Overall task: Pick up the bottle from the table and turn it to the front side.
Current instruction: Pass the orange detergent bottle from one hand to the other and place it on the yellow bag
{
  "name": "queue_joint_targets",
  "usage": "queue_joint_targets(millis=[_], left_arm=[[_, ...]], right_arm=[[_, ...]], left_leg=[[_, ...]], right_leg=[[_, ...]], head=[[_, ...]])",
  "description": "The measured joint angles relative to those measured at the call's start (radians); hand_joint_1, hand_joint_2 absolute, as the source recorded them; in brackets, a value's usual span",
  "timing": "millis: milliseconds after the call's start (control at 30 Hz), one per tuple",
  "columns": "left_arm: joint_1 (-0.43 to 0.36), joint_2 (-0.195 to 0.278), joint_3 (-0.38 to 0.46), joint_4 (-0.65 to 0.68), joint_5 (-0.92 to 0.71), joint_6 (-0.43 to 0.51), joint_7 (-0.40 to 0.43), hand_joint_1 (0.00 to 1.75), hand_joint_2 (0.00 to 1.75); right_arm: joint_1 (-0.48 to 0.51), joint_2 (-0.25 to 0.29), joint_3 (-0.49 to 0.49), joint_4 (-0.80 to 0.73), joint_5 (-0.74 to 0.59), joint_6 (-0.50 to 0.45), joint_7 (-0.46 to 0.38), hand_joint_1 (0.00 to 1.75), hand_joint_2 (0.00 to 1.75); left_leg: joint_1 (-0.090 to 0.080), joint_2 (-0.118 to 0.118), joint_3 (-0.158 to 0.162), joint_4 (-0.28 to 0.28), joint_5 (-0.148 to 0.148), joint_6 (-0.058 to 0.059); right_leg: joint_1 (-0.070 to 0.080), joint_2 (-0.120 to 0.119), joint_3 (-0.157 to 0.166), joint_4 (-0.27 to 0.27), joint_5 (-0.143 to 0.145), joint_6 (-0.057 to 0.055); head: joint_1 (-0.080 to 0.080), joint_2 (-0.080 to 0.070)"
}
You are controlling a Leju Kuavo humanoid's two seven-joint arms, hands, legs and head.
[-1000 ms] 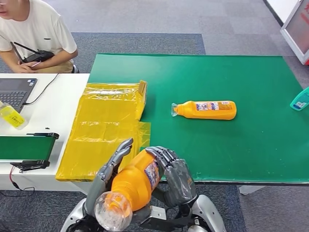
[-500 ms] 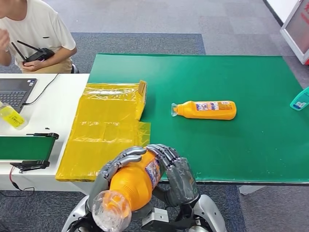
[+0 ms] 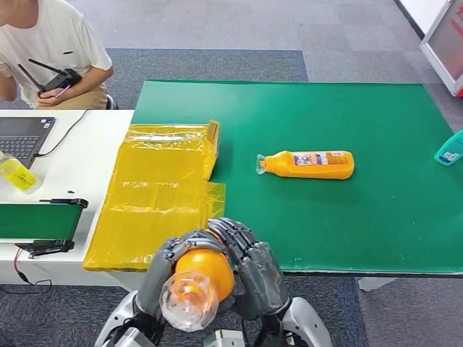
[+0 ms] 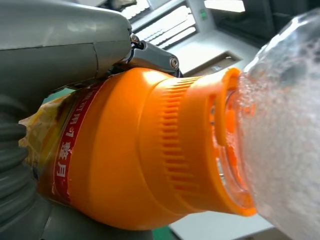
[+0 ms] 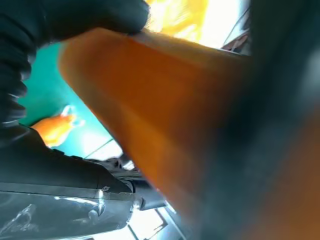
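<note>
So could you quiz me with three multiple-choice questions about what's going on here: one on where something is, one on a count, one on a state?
1. Where does the free bottle lie?
A. on the green mat
B. on the yellow bag
C. on the floor

2. How many orange bottles are in the head view?
A. one
B. two
C. four

3. How is the held bottle held?
A. by the left hand alone
B. by the right hand alone
C. by both hands

Answers: 1 A, it lies on its side on the mat. 2 B, one held, one on the mat. 3 C, fingers of both hands wrap it.
</note>
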Motion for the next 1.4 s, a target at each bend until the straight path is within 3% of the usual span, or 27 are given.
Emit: queue_joint_targets(millis=[267, 367, 533, 700, 967, 1100, 1267, 1400], left_arm=[[0.035, -0.007, 0.043, 0.000, -0.165, 0.120, 0.041, 1.75, 1.75], [0.044, -0.013, 0.064, -0.026, -0.353, 0.227, 0.078, 1.75, 1.75], [0.043, -0.036, 0.125, -0.052, -0.751, 0.423, 0.231, 1.75, 1.75], [-0.004, -0.048, 0.208, -0.025, -0.885, 0.434, 0.306, 1.75, 1.75], [-0.059, -0.049, 0.280, 0.033, -0.907, 0.409, 0.326, 1.75, 1.75], [-0.153, -0.035, 0.327, 0.148, -0.993, 0.359, 0.394, 1.75, 1.75], [-0.369, 0.000, 0.407, 0.402, -1.075, 0.269, 0.454, 1.75, 1.75], [-0.528, 0.015, 0.428, 0.627, -1.077, 0.225, 0.445, 1.75, 1.75]], right_arm=[[0.014, 0.001, 0.001, -0.035, -0.005, 0.000, 0.005, 0.00, 1.75], [0.028, 0.002, -0.005, -0.043, -0.003, 0.000, 0.007, 0.00, 1.75], [0.036, 0.009, -0.016, -0.050, -0.002, 0.011, 0.008, 0.00, 1.75], [0.022, 0.016, -0.018, -0.046, -0.027, 0.036, -0.003, 0.00, 1.75], [0.001, 0.018, -0.018, -0.037, -0.046, 0.051, -0.015, 0.00, 1.75], [-0.030, 0.018, -0.017, -0.023, -0.079, 0.076, -0.043, 0.00, 1.75], [-0.085, 0.022, -0.010, -0.006, -0.117, 0.113, -0.067, 0.00, 1.75], [-0.118, 0.024, -0.004, 0.008, -0.134, 0.127, -0.079, 0.00, 1.75]], left_leg=[[0.000, 0.000, 0.000, 0.000, 0.000, 0.000], [0.000, 0.000, 0.000, 0.000, 0.000, 0.000], [0.000, 0.000, 0.000, 0.000, 0.000, 0.000], [0.000, 0.000, 0.000, 0.000, 0.001, -0.001], [0.000, 0.000, 0.000, 0.000, 0.001, 0.000], [0.000, 0.000, 0.000, 0.000, 0.001, -0.001], [0.001, 0.000, 0.000, 0.000, 0.006, -0.003], [0.001, 0.000, -0.002, 0.000, 0.008, -0.003]], right_leg=[[0.000, 0.000, 0.000, 0.000, 0.000, 0.000], [0.000, 0.000, 0.000, 0.000, 0.000, 0.000], [0.000, 0.000, 0.000, 0.000, 0.000, 0.000], [0.000, 0.000, 0.000, 0.000, 0.001, -0.001], [0.000, 0.000, 0.000, 0.000, 0.001, 0.000], [0.000, 0.000, 0.000, 0.000, 0.002, -0.001], [0.002, 0.000, -0.001, 0.000, 0.006, -0.003], [0.002, 0.000, -0.003, 0.000, 0.008, -0.003]], head=[[0.000, 0.000], [0.000, 0.000], [0.000, 0.000], [0.000, 0.000], [0.000, 0.000], [0.000, 0.000], [0.000, 0.000], [0.000, 0.000]])
